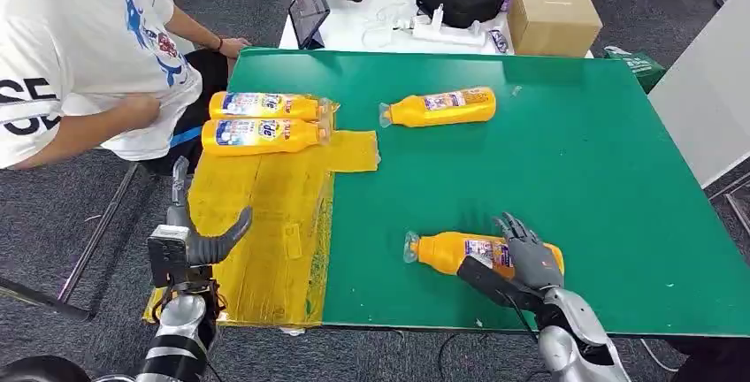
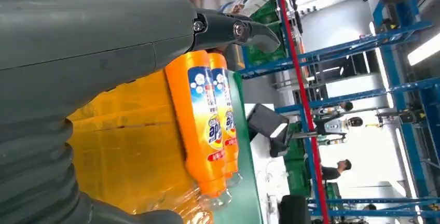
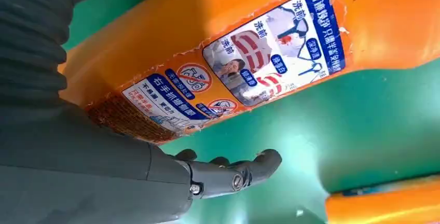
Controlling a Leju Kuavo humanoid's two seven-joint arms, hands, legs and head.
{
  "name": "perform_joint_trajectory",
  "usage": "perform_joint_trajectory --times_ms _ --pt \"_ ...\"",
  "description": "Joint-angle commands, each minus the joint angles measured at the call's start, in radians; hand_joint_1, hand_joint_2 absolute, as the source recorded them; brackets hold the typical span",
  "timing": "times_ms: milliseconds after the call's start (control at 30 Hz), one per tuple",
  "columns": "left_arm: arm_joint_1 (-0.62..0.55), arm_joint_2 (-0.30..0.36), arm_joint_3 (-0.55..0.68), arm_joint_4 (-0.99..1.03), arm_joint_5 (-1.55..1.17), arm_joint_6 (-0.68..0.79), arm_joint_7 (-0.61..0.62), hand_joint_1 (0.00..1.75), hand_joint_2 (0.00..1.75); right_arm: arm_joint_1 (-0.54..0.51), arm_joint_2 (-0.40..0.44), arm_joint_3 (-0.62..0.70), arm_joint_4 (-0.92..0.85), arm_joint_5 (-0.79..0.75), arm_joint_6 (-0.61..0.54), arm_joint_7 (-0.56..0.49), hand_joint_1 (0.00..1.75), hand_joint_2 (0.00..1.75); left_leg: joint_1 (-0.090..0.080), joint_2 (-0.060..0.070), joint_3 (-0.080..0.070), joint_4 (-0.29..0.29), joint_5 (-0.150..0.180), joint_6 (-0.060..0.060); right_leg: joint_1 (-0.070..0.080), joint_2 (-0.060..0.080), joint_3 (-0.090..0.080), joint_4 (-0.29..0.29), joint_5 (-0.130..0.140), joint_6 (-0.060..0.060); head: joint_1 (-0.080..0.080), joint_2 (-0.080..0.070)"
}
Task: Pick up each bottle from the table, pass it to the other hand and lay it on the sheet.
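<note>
The right hand (image 1: 531, 254) rests over the near bottle (image 1: 447, 249), fingers draped across its label end and thumb low beside it; whether the fingers actually grip it I cannot tell; the bottle lies flat on the green worktop (image 1: 601, 161), clear cap pointing toward the yellow sheet (image 1: 265, 223). In the right wrist view the orange body and printed label (image 3: 270, 53) sit just past the thumb (image 3: 233, 175). The left hand (image 1: 199, 240) hangs over the sheet's near edge, holding nothing, thumb spread from the fingers. Farther out, two bottles (image 1: 261, 121) lie side by side, touching, at the sheet's far end; a fourth bottle (image 1: 438, 106) lies alone on the green beyond the sheet. A person in a white shirt (image 1: 80, 55) sits beside that corner.
</note>
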Motion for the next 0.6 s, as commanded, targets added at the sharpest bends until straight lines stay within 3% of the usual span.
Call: perform_joint_trajectory --times_ms 33,200,233,267,300,333,600 --pt "-0.060 0.005 -0.017 0.126 0.009 -0.003 0.016 0.00 1.75 0.006 -0.031 0.015 0.157 -0.054 0.061 0.052 0.00 1.75 0.001 -0.003 0.003 -0.001 0.000 0.000 0.001 -0.004 0.004 -0.002 0.000 -0.001 0.000 0.000" --pt "-0.063 0.003 -0.018 0.132 0.012 -0.008 0.020 0.00 1.75 0.004 -0.035 0.014 0.161 -0.059 0.068 0.063 0.05 1.75 0.002 -0.004 0.008 -0.001 0.000 0.000 0.002 -0.005 0.003 -0.004 0.000 -0.001 0.000 0.000" --pt "-0.064 0.003 -0.018 0.134 0.014 -0.009 0.022 0.00 1.75 0.006 -0.038 0.016 0.161 -0.062 0.071 0.068 0.37 1.75 0.001 -0.004 0.009 -0.001 -0.001 0.001 0.001 -0.004 0.002 -0.004 -0.002 0.000 0.000 0.000" --pt "-0.067 0.003 -0.018 0.137 0.017 -0.011 0.024 0.00 1.75 0.007 -0.042 0.019 0.161 -0.067 0.078 0.073 1.20 1.75 0.002 -0.005 0.009 -0.001 0.000 0.001 0.002 -0.005 0.003 -0.005 -0.001 0.001 0.000 0.000" --pt "-0.069 0.003 -0.019 0.140 0.019 -0.013 0.025 0.00 1.75 0.009 -0.046 0.020 0.161 -0.071 0.083 0.076 1.57 1.75 0.001 -0.004 0.010 -0.001 -0.001 0.001 0.002 -0.004 0.003 -0.005 -0.002 0.001 -0.001 0.000" --pt "-0.072 0.004 -0.019 0.146 0.020 -0.013 0.026 0.00 1.75 0.010 -0.054 0.026 0.161 -0.079 0.095 0.077 1.68 1.75 0.002 -0.005 0.009 -0.001 0.000 0.001 0.002 -0.006 0.003 -0.006 -0.001 0.001 0.000 0.000" --pt "-0.100 0.003 -0.029 0.196 0.043 -0.033 0.025 0.00 1.75 0.026 -0.151 0.085 0.156 -0.135 0.178 0.086 1.75 1.75 0.002 -0.006 0.015 -0.001 -0.003 0.003 0.002 -0.005 0.010 -0.008 -0.003 0.003 0.000 0.000"
